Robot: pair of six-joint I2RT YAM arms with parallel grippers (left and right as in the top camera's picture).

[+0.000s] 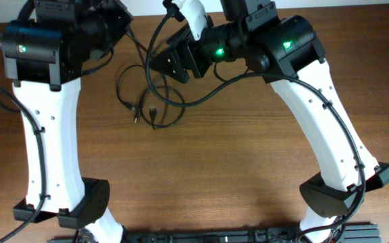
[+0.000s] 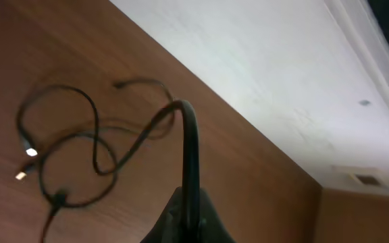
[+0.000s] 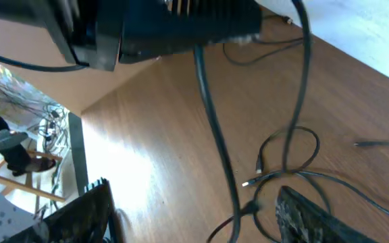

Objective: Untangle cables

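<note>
Overhead, cables: the cables [image 1: 150,101] are lying in loose, crossing loops on the table [image 1: 215,162], toward its far side, with two small plug ends pointing at the near side.
Overhead, grippers: the left gripper [image 1: 110,27] is hanging over the far-left side of the loops. The right gripper [image 1: 171,64] is hovering just beside them on the right. From this view I cannot tell how the jaws are standing.
Left wrist, grip: the left gripper [image 2: 189,223] is clamping one strand, which is rising from its jaws and bending over toward the pile on the wood.
Left wrist, pile: two plug tips are glinting at the left of the loops. At least two strands are crossing there.
Right wrist, grip: the right gripper [image 3: 201,223] is standing wide apart and holding nothing. The strand hanging from the left gripper looks to be passing down between its fingers [image 3: 86,209].
Step, judged: one strand is being drawn out of the loops. The right gripper would do best closing up here, on the hanging strand, before the left lets go.
Containers: none are showing in any view. The cables are resting on bare wood.
</note>
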